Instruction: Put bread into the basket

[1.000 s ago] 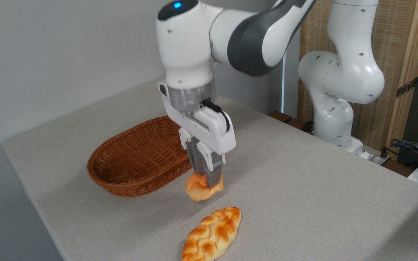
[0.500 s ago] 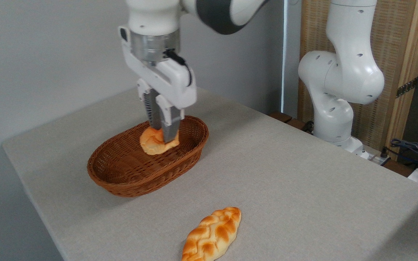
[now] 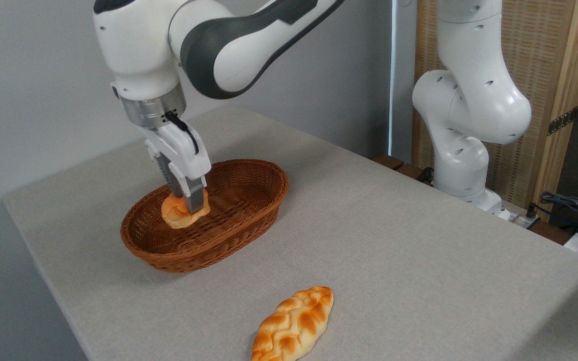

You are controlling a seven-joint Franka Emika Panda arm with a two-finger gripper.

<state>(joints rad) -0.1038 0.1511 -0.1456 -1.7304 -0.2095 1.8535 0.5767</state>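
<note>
While the arm leans over from the right, this is how it all sits:

Arm: white and grey Panda, base at the right by a wooden screen, elbow stretched across to the left side of the tabletop [image 3: 394, 240].
Gripper: gripper [image 3: 188, 204] points down and tilts a bit, reaching over the left half of the basket.
Fingers: fingers [image 3: 194, 200] are clamped on the bread, one on each side, so the bun is pinched between them, not let go.
Bread: small round bun [image 3: 182, 213], golden-orange with paler creases, held at the left-centre part of the basket. Can't really tell whether its underside touches the weave or hangs above it.
Basket: oval reddish-brown wicker basket [image 3: 249, 220], shallow with flared sides, sitting on the left half of the tabletop, long axis running from front-left to back-right. Right half of it holds nothing.
Other loaf: longer braided loaf [image 3: 294, 325] lies flat near the front edge, well apart from the basket and nowhere near the gripper.
Tabletop: pale grey cloth-like surface, with a soft shadow around the basket.
Background: plain grey wall on the left, some cables [image 3: 570, 203] at the far right.
</note>
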